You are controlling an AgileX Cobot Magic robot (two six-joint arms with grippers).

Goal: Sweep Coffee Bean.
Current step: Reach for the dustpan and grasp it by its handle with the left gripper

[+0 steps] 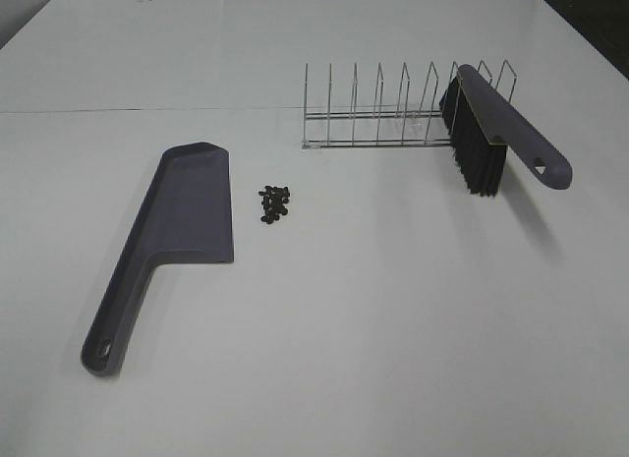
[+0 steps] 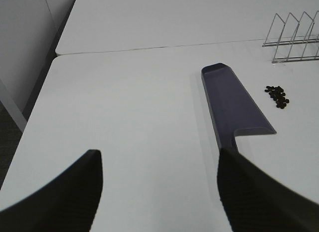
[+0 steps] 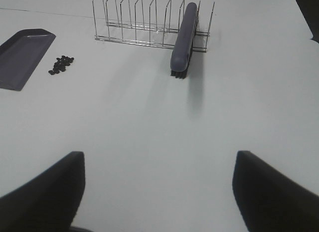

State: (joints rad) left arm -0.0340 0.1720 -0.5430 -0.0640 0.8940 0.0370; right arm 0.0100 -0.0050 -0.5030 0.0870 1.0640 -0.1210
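A small heap of dark coffee beans (image 1: 275, 203) lies on the white table, just right of the purple dustpan (image 1: 187, 216); both also show as beans (image 2: 277, 96) and dustpan (image 2: 234, 105) in the left wrist view, and beans (image 3: 61, 64) and dustpan (image 3: 22, 57) in the right wrist view. A purple brush (image 1: 491, 128) with black bristles leans in the wire rack (image 1: 393, 113); the right wrist view shows the brush (image 3: 183, 40) too. My left gripper (image 2: 159, 192) and right gripper (image 3: 158, 192) stand open and empty, well short of these things. Neither arm shows in the high view.
The wire rack (image 3: 144, 22) stands at the back of the table. A seam between two table tops (image 1: 147, 110) runs across behind the dustpan. The table's left edge (image 2: 37, 100) drops to the floor.
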